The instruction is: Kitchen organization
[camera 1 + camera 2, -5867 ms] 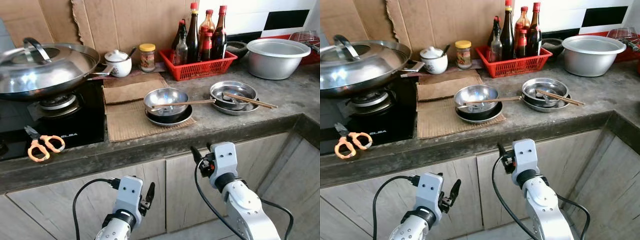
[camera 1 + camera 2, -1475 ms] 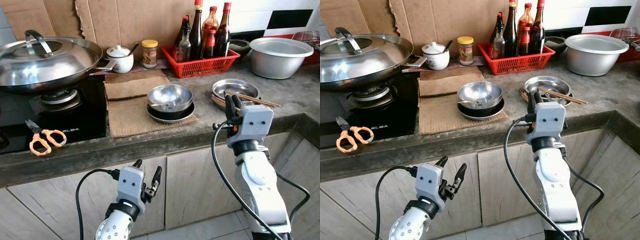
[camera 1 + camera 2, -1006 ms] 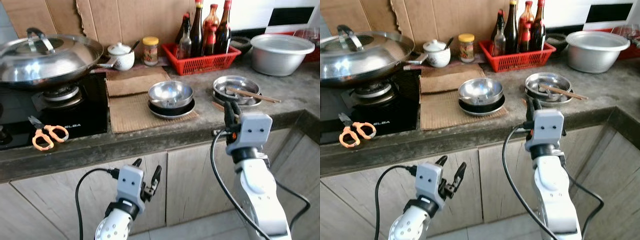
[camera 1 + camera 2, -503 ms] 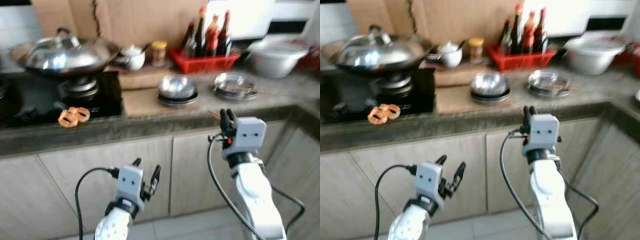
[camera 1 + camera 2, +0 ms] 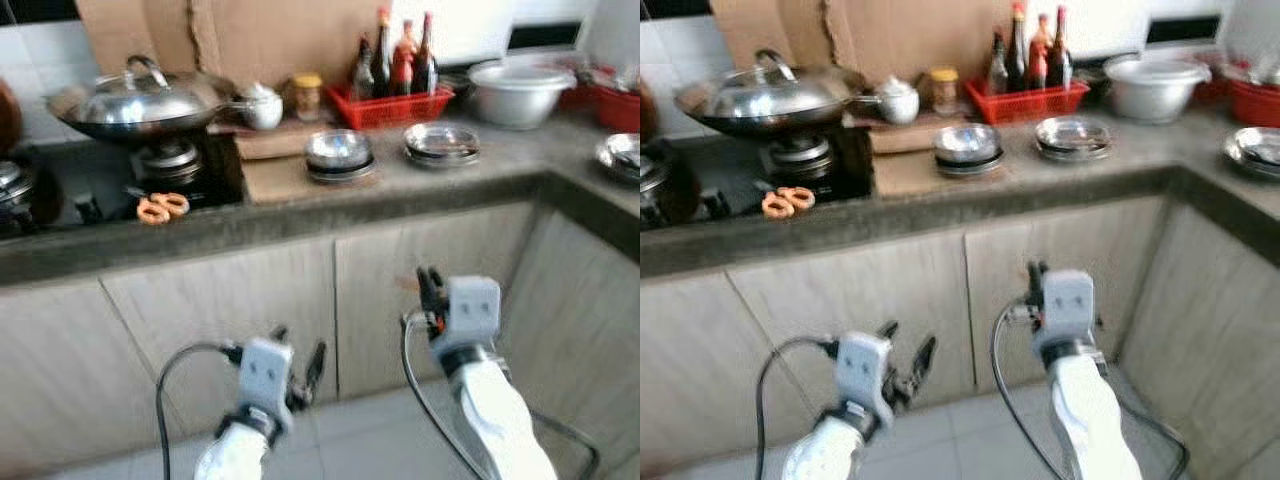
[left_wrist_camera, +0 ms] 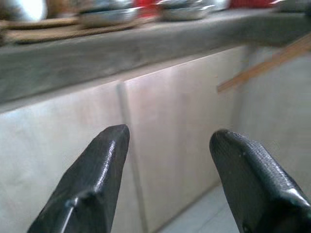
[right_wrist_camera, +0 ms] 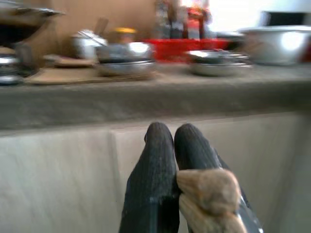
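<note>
You have backed off since 0.5 s ago: the counter (image 5: 400, 190) sits farther away, cabinet doors (image 5: 420, 270) wider. Right gripper (image 7: 167, 145) is higher, fingers pinched together on the chopsticks (image 6: 265, 63). Left gripper (image 6: 167, 141) hangs spread apart. Bowls (image 5: 338, 155) and plates (image 5: 441, 142) stay on the counter. No writing readable.

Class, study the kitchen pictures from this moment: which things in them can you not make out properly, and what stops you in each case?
- Bottles in the red basket: labels unreadable in the eye views, blurred and small.
- Wok: contents hidden by its lid.
- Right end effector: the wooden sticks it grips are blurred at the right wrist view's bottom edge.
- Plate: cut off by the left eye view's right edge.
</note>
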Tool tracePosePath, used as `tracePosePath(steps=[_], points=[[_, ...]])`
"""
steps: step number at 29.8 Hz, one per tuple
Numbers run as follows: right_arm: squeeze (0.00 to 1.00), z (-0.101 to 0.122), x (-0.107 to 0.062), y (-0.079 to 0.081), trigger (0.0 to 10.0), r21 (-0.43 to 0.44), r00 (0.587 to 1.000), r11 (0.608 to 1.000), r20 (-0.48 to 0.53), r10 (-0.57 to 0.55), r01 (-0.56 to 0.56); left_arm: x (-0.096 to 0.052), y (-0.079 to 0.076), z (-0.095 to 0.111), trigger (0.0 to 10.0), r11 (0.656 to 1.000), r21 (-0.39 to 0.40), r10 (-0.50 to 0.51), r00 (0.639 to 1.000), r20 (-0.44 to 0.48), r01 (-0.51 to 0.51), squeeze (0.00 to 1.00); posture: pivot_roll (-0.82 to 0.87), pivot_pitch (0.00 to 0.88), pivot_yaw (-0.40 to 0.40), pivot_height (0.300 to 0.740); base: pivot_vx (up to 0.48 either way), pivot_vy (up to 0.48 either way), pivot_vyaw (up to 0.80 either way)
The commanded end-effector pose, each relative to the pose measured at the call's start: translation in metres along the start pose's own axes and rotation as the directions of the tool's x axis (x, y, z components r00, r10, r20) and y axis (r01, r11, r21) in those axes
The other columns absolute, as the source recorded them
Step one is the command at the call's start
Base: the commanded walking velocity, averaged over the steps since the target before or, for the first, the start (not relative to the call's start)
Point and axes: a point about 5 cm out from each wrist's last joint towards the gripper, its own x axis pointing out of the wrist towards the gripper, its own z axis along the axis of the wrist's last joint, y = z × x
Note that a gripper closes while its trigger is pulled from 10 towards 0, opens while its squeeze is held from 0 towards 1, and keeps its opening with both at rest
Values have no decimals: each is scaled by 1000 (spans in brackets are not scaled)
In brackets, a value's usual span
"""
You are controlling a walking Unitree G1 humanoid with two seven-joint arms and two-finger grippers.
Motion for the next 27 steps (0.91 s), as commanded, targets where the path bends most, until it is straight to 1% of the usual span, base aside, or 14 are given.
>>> tracePosePath(steps=[1, 9, 14, 21, 22, 24, 27], points=[[0, 4, 1, 6, 10000, 14, 1000, 1000, 12, 12, -12, 1, 3, 1, 10000, 1000, 27, 0, 1000, 1, 0, 0, 22, 0, -2, 740, -315, 0, -800], [0, -1, -5, 8, 10000, 14, 1000, 1000, -13, 18, -18, 1, 3, 1, 10000, 1000, 25, -2, 1000, -3, 2, 0, 23, 0, -4, 740, -295, 0, -800], [0, -2, -5, 9, 10000, 13, 1000, 1000, -18, 16, -16, 1, 4, 1, 10000, 1000, 26, -2, 1000, -7, 2, 0, 23, 0, -5, 740, -280, 0, -800], [0, 0, -4, 9, 10000, 6, 1000, 1000, -16, 10, -10, 2, 6, 1, 10000, 1000, 5, 15, 1000, -14, -15, 0, 20, 0, -5, 740, 0, 0, -800], [0, 0, -5, 9, 10000, 5, 1000, 1000, -15, 10, -10, 3, 8, 0, 10000, 999, 2, 32, 999, -29, -32, 0, 20, 0, -4, 740, 0, 0, -800], [0, 1, -4, 9, 10000, 4, 1000, 1000, -12, 8, -8, 3, 8, -1, 10000, 999, -2, 34, 999, -32, -34, 0, 19, 0, -2, 740, 0, 0, -800], [0, 2, -4, 9, 10000, 3, 1000, 1000, -7, 6, -6, 3, 7, -1, 10000, 1000, 0, 23, 999, -31, -23, 0, 17, 0, -1, 740, 288, 0, -800]])
